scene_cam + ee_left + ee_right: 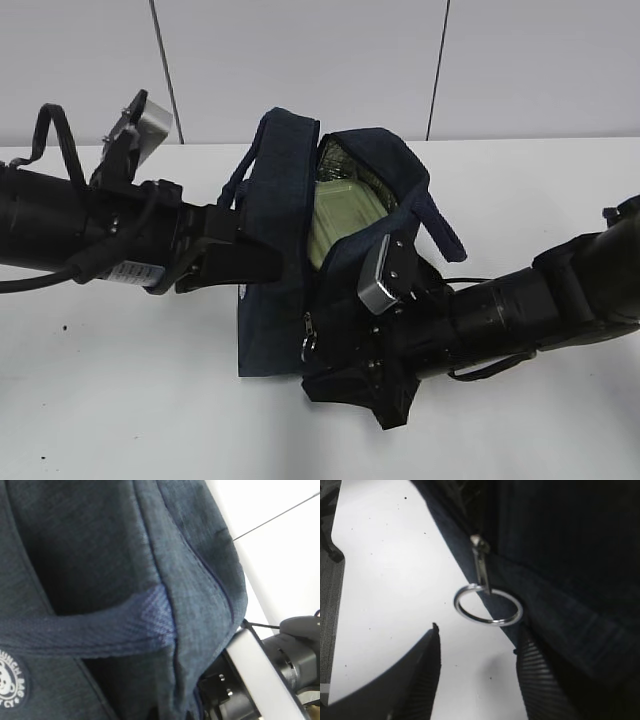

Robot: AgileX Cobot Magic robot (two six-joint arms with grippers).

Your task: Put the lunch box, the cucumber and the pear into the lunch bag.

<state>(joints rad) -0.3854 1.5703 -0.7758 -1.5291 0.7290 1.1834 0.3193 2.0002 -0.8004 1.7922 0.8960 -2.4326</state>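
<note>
A: What does everything rest on?

B: A white table (120, 420), flecked with small dark specks. Behind it is a pale wall of panels with dark seams.

A: And the lunch bag?

B: The lunch bag (275, 300) stands mid-table, navy fabric, its top gaping. Its long axis runs from the near edge toward the wall. The lunch box (340, 225) lies inside with its sage-green lid showing in the opening, lengthwise along the bag. A silver lining shows behind it.

A: Cucumber? Pear?

B: Neither can be made out in any view.

A: The left gripper?

B: The left gripper (262, 262) is at the bag's left wall, its tips buried in the fabric. It's clenched — on what, I cannot tell. Its wrist camera is filled with navy cloth and a handle strap (90, 627).

A: The right one?

B: The right gripper (477, 680) is at the bag's near right corner, jaws parted, nothing between them — table only. The ring pull (488, 606) hangs from the zipper just beyond its fingertips.
</note>
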